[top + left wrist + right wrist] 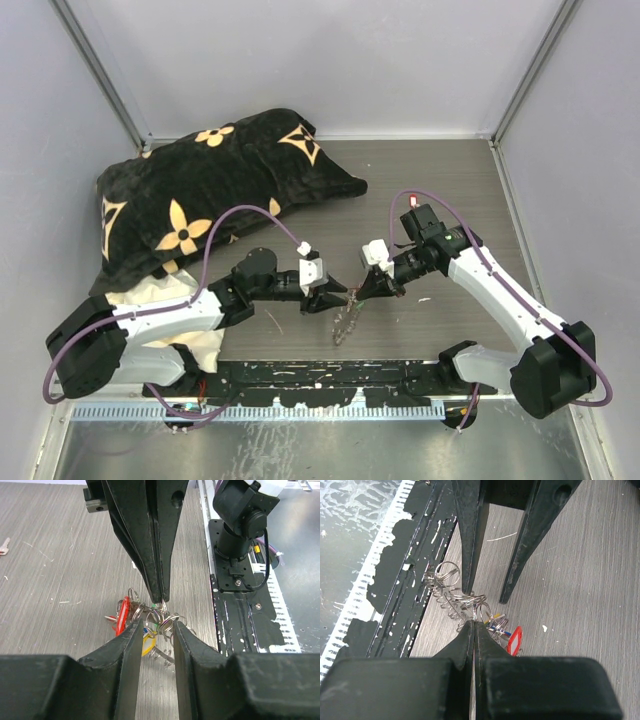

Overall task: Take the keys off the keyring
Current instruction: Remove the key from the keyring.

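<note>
The keyring (pixel 347 318) hangs from the right tool, well above the tabletop (pixel 440 200) just beyond the rail (pixel 330 378), about halfway along it, and both arms meet over it. Its long axis runs square to the rail. The springy coil trails toward the rail, while the keys (pixel 122 616) bunch at the end away from it — a red head is clearest, with bits of yellow and blue beside it.

The right tool (pixel 474 625) is fully closed. Its tips meet on a thin wire loop in the middle of the bunch, so it appears to hold the keyring there. The left tool (pixel 156 626) faces it tip to tip along the rail, parted only narrowly. Its fingers stand either side of the small rings just short of the right tool's tips, and nothing looks gripped between them.

Both tools are equally near the keyring. The coming move, I judge, turns on the left tool closing on one key or its small ring, which sits straight ahead in its gap, then drawing it off against the right tool's hold.

Two things are hard to read: which loop carries which key, and whether the left fingers touch wire. From above it is only a small glint. A pale key (pixel 4 546) far from the rail is cut by the frame edge — apparently off the ring.
</note>
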Action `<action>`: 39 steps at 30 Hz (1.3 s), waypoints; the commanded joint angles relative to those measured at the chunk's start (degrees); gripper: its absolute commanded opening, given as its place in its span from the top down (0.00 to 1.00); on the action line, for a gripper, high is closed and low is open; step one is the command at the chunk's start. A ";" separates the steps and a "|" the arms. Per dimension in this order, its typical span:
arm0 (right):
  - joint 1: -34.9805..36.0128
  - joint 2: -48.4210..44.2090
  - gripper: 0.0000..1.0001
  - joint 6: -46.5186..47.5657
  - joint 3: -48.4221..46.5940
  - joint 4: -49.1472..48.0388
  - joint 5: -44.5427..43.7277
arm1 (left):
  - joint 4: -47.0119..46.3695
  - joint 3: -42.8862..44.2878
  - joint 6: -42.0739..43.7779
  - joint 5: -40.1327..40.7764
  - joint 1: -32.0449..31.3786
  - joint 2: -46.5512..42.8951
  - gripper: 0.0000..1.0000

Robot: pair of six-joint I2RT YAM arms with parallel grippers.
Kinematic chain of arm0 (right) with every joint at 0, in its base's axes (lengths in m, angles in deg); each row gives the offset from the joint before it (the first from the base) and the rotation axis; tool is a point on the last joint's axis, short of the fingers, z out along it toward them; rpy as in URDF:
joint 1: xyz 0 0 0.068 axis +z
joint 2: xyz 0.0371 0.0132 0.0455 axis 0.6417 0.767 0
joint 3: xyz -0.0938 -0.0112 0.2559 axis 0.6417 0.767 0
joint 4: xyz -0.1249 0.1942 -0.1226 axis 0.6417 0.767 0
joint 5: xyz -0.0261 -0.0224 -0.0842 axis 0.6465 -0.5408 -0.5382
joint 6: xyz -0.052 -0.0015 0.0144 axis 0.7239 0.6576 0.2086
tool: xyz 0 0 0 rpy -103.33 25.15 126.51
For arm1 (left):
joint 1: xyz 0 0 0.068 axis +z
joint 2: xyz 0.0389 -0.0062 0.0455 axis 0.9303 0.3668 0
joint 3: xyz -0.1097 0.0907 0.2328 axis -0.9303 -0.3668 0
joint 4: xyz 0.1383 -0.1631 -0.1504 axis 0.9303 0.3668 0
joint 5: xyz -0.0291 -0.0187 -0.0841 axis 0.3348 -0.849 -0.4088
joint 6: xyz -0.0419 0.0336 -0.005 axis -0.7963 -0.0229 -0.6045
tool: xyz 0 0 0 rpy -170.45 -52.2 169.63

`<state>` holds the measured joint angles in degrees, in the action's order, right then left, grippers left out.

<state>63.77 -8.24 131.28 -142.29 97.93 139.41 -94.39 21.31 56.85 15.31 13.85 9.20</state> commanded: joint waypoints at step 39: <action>-7.24 1.26 0.99 -50.65 4.86 -35.10 13.20 | -10.94 -4.34 4.14 4.04 0.28 -3.17 1.00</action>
<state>57.00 -6.91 96.66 -138.75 78.50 150.26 -103.83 16.83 57.72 18.52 14.57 6.69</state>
